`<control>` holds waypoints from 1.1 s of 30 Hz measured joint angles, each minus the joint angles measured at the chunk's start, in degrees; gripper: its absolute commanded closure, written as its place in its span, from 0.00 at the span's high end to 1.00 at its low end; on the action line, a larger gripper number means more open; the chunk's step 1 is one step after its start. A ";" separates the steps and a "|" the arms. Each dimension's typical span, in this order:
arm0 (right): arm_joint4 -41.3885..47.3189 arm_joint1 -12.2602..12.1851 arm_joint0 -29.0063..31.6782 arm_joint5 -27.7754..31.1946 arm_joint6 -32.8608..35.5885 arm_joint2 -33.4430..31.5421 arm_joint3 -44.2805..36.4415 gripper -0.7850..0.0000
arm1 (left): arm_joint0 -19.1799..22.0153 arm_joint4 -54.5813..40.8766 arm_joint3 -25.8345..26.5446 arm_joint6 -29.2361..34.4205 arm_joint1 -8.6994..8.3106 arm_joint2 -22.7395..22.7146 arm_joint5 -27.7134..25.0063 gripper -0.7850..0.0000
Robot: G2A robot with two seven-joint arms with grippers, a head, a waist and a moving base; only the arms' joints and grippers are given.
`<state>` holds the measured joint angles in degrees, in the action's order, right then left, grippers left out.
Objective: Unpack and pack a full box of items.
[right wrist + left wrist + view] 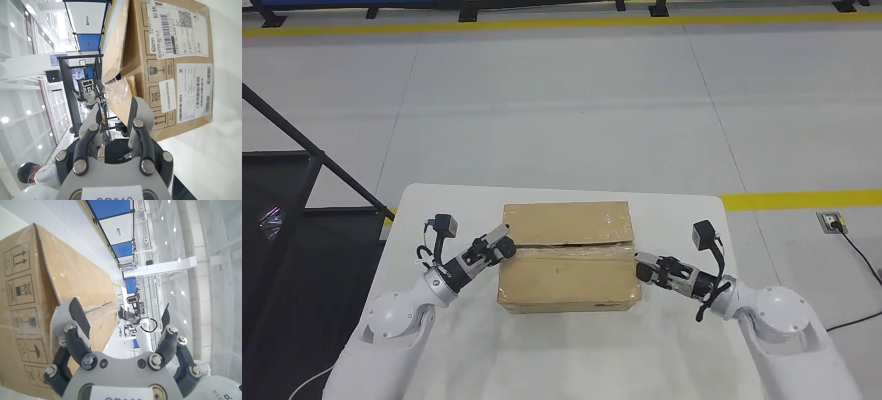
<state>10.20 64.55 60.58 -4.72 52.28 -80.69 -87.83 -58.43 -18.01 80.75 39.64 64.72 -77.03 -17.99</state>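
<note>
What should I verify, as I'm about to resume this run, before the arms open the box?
1. Box sits well inside the table edges: ok.
2. Left claw open, at the box's left end: ok.
3. Right claw open, at the box's right end: ok.
4. Tape across the flaps fully cut: cannot tell.
5. Nothing resting on the flaps: ok.

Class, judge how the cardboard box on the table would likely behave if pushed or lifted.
The cardboard box probably slides rather than tips: it sits low and wide. Its top flaps look parted, so they may flex if gripped. The glass symbol hints at fragile contents.
</note>
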 measured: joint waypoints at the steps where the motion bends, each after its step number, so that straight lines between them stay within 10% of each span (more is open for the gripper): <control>1: 0.05 0.00 -0.30 -0.13 0.19 0.28 0.30 0.65 | -0.03 -0.08 0.02 0.01 0.00 -0.06 -0.01 1.00; 10: 1.57 0.16 -2.20 1.28 -0.39 2.17 1.82 0.49 | -0.09 -0.15 0.16 0.13 -0.02 -0.23 0.11 1.00; 33: 3.46 -1.07 1.32 1.09 1.10 -0.59 -1.68 0.52 | -0.30 0.00 0.62 0.27 0.03 -0.04 -0.02 1.00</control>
<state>13.66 63.48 61.90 -3.63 53.37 -81.27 -89.52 -58.73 -18.01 81.37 39.91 64.76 -77.07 -18.02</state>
